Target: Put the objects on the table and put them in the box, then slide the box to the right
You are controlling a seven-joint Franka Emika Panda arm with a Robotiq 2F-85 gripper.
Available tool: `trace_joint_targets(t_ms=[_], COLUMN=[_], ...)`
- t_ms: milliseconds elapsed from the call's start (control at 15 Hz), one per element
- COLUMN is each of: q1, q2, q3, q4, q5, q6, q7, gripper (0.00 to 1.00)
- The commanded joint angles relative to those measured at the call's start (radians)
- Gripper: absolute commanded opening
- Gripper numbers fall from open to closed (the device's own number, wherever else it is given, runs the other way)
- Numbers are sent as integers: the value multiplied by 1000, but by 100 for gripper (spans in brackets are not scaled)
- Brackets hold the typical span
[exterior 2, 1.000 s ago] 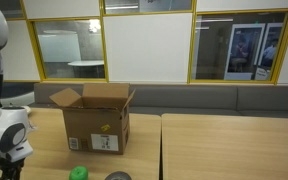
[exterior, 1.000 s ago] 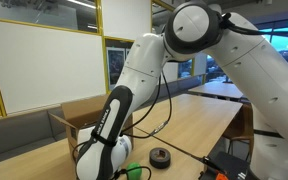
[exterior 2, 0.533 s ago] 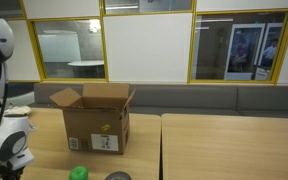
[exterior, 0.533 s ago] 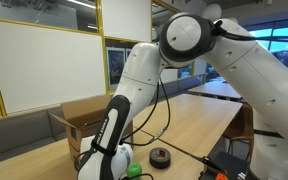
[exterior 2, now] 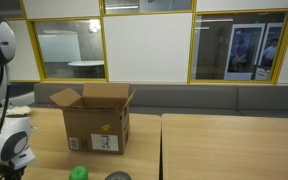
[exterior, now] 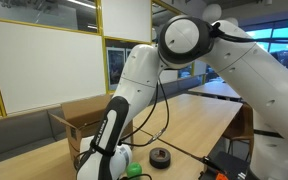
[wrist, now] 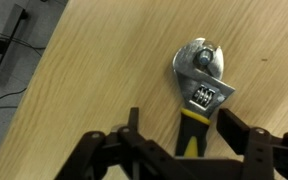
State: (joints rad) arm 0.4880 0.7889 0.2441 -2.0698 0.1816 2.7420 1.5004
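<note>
The gripper point(wrist: 181, 118), jaws spread, straddles an adjustable wrench point(wrist: 202, 85) while green ball point(exterior 2: 78, 173) and black roll point(exterior: 160, 156) lie outside the cardboard box point(exterior 2: 97, 125); packing and sliding seem undone

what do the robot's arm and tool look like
A glossy white arm with bulky rounded joints, a black panel along the lower link and a thin black cable hanging beside it. The tool is black, with two skeletal linkage fingers.
</note>
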Motion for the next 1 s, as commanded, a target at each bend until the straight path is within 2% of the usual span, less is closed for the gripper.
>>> trace_joint_targets(t_ms=[0, 333, 400, 467, 600, 933], q1=[6, 7, 7, 8, 13, 36], q2=[9, 10, 9, 9, 2, -77], q3=[-7, -9, -10, -11, -19, -93], q4=[16, 27, 26, 27, 23, -17], q5=[23, 23, 23, 23, 17, -21], q6=[18, 18, 17, 16, 11, -6], q7=[-25, -25, -24, -24, -20, -4], gripper=[49, 12, 9, 13, 13, 13])
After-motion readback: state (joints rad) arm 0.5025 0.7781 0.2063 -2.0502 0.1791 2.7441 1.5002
